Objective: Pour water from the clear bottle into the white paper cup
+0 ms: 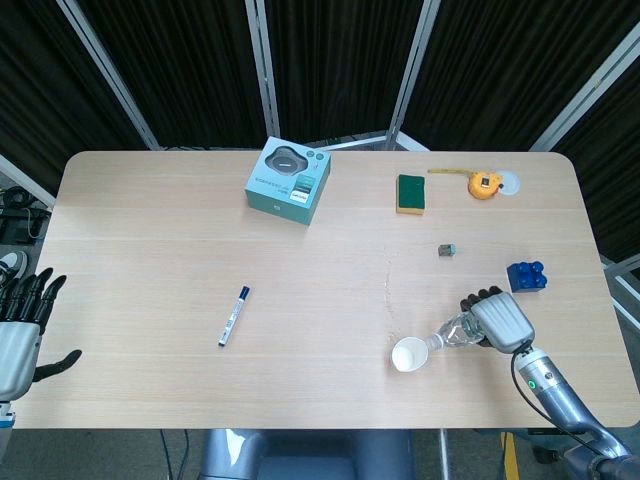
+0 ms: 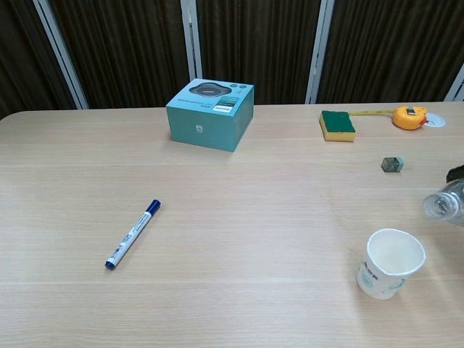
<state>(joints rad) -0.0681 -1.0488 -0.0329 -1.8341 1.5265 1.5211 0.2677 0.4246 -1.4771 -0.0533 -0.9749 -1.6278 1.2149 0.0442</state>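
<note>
R hand [image 1: 497, 322] wraps clear bottle [image 1: 452, 333], tipped, mouth just beside white paper cup [image 1: 408, 354] rim; L hand [image 1: 18, 330] spread, empty. Risk: stream misses, or nudge tips cup.

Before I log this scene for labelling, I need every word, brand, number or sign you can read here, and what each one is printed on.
None can be read for sure.
Teal box: white lettering on top and a small logo on the front, too small.
Marker: print along the barrel, blurred.
White paper cup: a dark mark low on its side, illegible.
Tape measure: no readable label.
</note>
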